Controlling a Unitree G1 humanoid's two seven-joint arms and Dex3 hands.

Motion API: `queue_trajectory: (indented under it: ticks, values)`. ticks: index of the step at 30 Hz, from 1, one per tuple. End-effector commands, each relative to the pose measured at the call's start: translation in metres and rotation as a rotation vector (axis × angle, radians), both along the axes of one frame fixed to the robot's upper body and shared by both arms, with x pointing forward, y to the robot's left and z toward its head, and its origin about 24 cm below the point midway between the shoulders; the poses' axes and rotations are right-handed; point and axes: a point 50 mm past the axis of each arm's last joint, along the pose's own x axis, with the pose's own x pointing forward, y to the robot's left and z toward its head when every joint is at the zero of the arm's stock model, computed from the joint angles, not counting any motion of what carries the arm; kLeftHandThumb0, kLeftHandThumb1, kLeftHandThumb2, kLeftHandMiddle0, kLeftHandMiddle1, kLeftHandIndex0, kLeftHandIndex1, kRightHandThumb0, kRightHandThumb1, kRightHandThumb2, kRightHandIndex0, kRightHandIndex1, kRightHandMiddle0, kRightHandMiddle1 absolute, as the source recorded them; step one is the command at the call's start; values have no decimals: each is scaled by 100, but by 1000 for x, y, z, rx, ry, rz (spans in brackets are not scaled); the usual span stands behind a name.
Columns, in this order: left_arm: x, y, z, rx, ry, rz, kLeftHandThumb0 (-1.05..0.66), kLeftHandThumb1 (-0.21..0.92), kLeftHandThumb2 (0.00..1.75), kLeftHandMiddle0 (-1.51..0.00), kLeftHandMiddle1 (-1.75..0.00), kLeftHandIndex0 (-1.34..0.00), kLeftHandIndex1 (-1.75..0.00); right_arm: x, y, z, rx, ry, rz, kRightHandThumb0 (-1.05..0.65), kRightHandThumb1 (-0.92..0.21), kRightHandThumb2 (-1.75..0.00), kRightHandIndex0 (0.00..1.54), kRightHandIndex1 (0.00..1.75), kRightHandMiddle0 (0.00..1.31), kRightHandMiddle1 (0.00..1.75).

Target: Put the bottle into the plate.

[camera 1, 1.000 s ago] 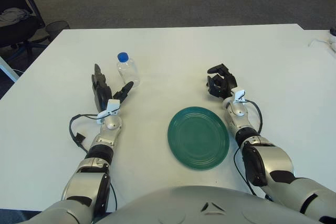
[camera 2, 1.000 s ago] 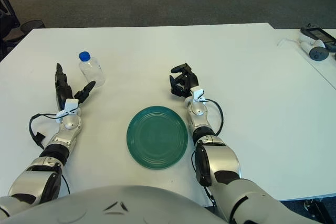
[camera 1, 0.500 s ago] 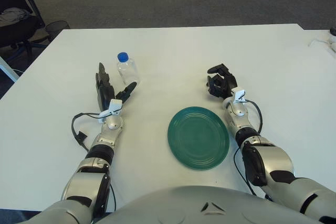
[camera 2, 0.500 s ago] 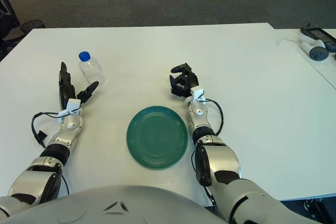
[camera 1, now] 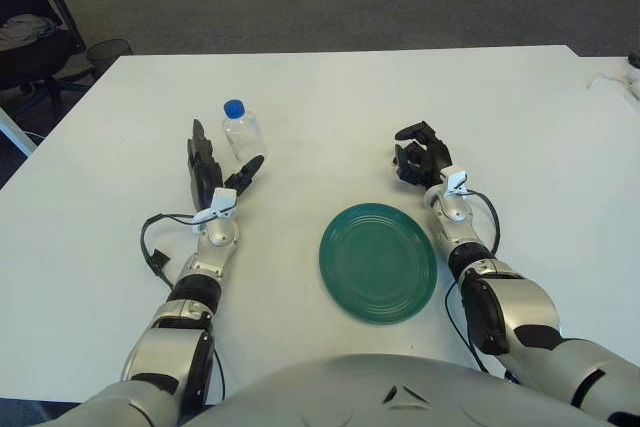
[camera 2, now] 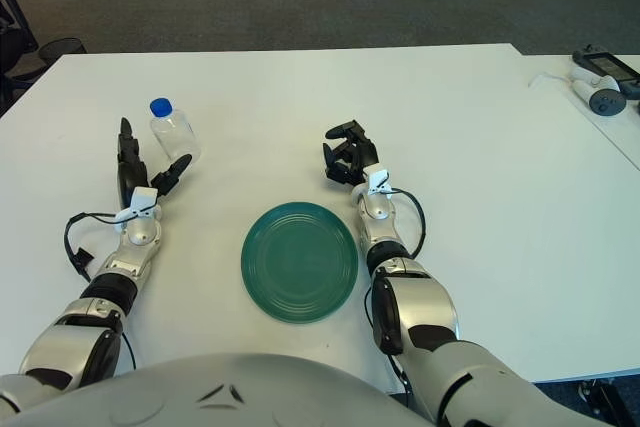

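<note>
The bottle stands upright at the far left of the counter, well apart from the plate. The left hand, fingers spread wide and empty, sits just near of it. A clumsy approach could topple the bottle. The right hand lies curled, empty, beyond the plate.

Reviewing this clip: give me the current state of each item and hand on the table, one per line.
bottle: upright, blue cap on, standing free on the table, not gripped.
plate: flat on the table, nothing in it.
left hand: fingers spread open, just short of the bottle.
right hand: fingers curled, holding nothing, beyond the plate.
</note>
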Motion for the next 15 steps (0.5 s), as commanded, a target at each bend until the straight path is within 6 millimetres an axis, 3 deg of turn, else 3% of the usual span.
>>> queue_trajectory:
  ticks: [1, 15]
  values:
    - [-9, -10, -21, -38, 113, -10, -105, 90, 2, 0, 0, 0, 0, -58, 2, -75, 9, 442, -3, 0, -58, -89, 50, 163, 39, 150]
    - [11, -6, -16, -78, 162, -9, -105, 90, 2, 0, 0, 0, 0, -57, 3, -74, 2, 438, -2, 0, -56, -93, 52, 165, 37, 152]
